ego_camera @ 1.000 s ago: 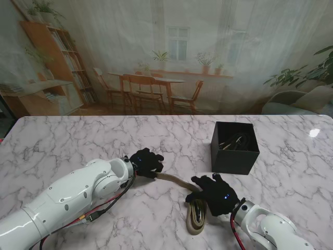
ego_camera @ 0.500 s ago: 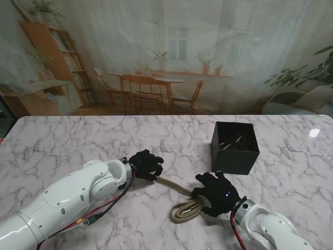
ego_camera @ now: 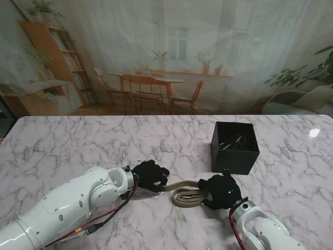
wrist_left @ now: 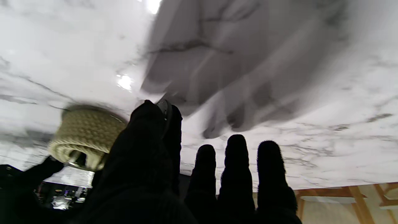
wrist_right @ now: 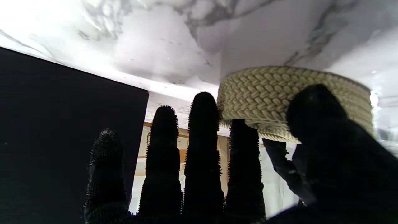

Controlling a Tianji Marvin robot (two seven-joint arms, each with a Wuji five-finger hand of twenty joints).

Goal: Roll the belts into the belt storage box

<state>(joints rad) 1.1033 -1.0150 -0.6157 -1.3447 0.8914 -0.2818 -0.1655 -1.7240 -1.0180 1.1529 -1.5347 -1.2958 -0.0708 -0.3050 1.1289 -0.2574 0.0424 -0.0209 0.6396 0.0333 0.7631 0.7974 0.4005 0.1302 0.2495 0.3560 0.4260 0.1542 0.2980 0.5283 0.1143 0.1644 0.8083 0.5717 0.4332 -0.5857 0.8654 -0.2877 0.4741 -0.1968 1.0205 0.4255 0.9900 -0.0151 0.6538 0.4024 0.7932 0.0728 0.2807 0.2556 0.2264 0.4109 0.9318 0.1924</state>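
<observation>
— What is different from a moment ago?

— Going left to right: the left hand [ego_camera: 151,175] has slid a little to the right along the tabletop [ego_camera: 78,140]. A second ago the belt [ego_camera: 188,194] trailed away from it in a long slant toward me. Now it lies as a flat coil between the two hands.

— Is the left hand holding it?

— Yes, its fingers [wrist_left: 146,137] are clamped on one end. The left wrist view shows the thumb pressed against the woven band [wrist_left: 85,130], with the other three visible fingers stretched out and free.

— And the right hand [ego_camera: 222,191]?

— It has shifted slightly farther from me, bringing the coil with it. In the right wrist view the thumb and a finger pinch the braided belt [wrist_right: 264,93], so it is grasping too; the remaining fingers [wrist_right: 202,124] stand straight.

— Where does that leave the job?

— The belt is gathered, and I judge it rolled more than folded. It rests on the tabletop just on my side of the box [ego_camera: 235,147], not in it. The box seems to hold another belt already, though it is too dark to be sure. I reckon tighter coiling comes next, then the lift over the near wall.
</observation>
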